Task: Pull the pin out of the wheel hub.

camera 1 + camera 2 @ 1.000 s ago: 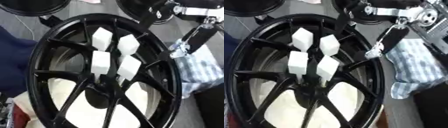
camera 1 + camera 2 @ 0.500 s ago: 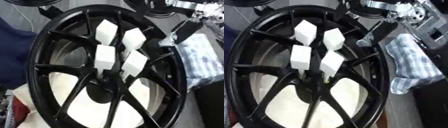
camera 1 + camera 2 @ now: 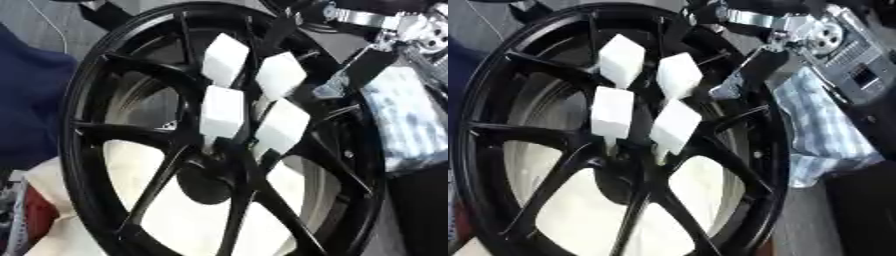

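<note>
Your view is filled by the black wheel hub (image 3: pixel 131 165), tilted so its spokes fan out from the dark centre cap in the lower middle of the frame. Four white block-headed pins (image 3: pixel 222 111) stand in a cluster just above that centre: two higher up, two lower down, each on a thin stem that meets the hub near the spoke roots. All four are seated, none out.

Your right hand (image 3: pixel 745 75) comes in from the upper right, its silver and black wrist hardware above it, and its dark fingers hang over the rim just to the right of the upper pins. It sits near the upper-right pin (image 3: pixel 678 75) but apart from it, and I cannot tell whether your fingers are curled or straight.

A blue-and-white checked cloth (image 3: pixel 824 125) lies at the right, outside the rim. Dark blue fabric (image 3: pixel 26 110) shows along the left edge. Pale cream material (image 3: pixel 184 215) shows through the lower spoke gaps.
</note>
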